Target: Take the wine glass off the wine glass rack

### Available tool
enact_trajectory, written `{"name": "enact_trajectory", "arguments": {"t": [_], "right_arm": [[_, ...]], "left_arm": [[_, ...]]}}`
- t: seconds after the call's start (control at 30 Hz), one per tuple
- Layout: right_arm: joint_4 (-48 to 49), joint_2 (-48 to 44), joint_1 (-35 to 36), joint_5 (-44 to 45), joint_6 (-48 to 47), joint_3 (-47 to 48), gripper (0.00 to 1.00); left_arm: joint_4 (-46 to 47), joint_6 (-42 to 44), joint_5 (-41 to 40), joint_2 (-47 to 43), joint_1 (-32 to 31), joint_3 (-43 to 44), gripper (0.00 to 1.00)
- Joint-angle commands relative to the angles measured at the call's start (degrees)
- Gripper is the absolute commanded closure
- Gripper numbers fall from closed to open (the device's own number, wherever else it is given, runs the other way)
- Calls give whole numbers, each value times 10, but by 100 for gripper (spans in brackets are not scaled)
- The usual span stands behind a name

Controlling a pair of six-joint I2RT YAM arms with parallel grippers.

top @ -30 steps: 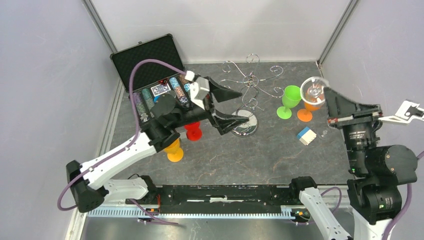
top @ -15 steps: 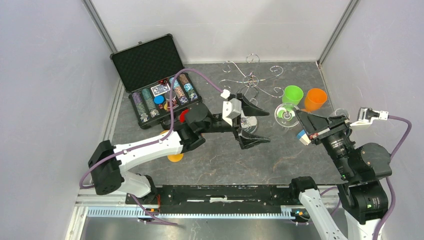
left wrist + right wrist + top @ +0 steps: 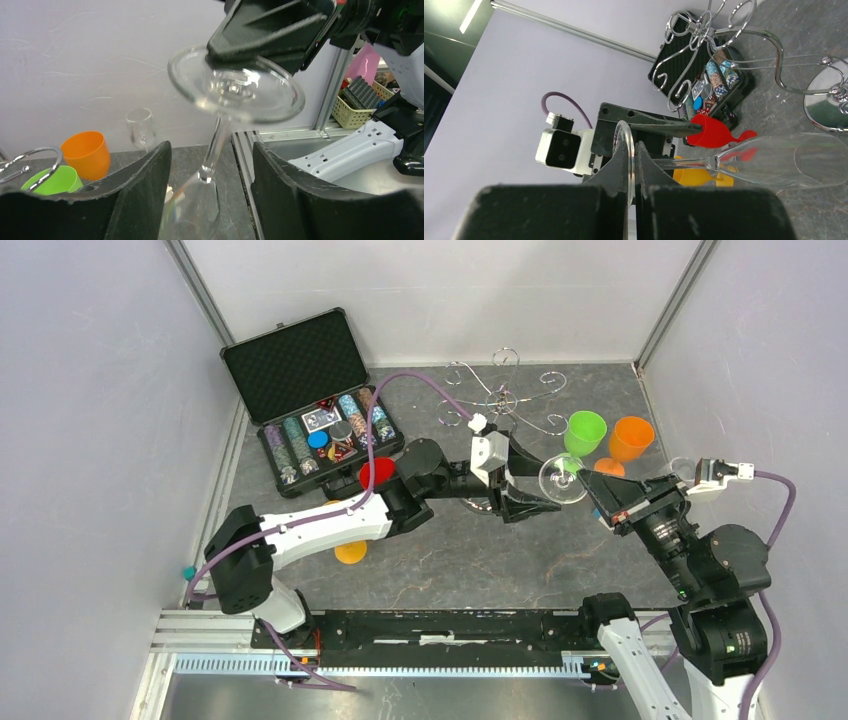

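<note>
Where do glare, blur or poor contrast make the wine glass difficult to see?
Top external: the clear wine glass nearly vanishes against the grey table. Left wrist: its bowl is faint and smeared. Right wrist: the bowl shows only pale glints; the chrome wine glass rack mirrors bright light.

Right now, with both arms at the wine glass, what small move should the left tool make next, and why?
Probably close the left tool gently on the stem of the wine glass. Its fingers flank the stem with gaps on both sides, and only the right tool holds the glass, pinching the foot.
</note>
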Motion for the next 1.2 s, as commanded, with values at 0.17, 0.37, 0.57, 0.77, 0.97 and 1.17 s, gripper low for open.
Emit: {"name": "enact_trajectory", "arguments": {"t": [0.17, 0.37, 0.57, 0.77, 0.97, 1.17], "right_arm": [[56, -5, 2, -18, 29, -7, 100], [65, -4, 3, -26, 36, -8, 100], [70, -6, 2, -29, 36, -13, 100], [77, -4, 3, -27, 26, -7, 95], [74, -9, 2, -10, 3, -11, 48], [75, -46, 2, 60, -37, -33, 14]], "left_arm": [[50, -33, 22, 25, -7, 41, 51], [55, -53, 27, 30, -7, 49, 61], [65, -66, 36, 28, -7, 52, 75], [69, -67, 48, 28, -6, 51, 98], [95, -83, 34, 13, -7, 47, 98], [101, -78, -41, -29, -6, 32, 98]]}}
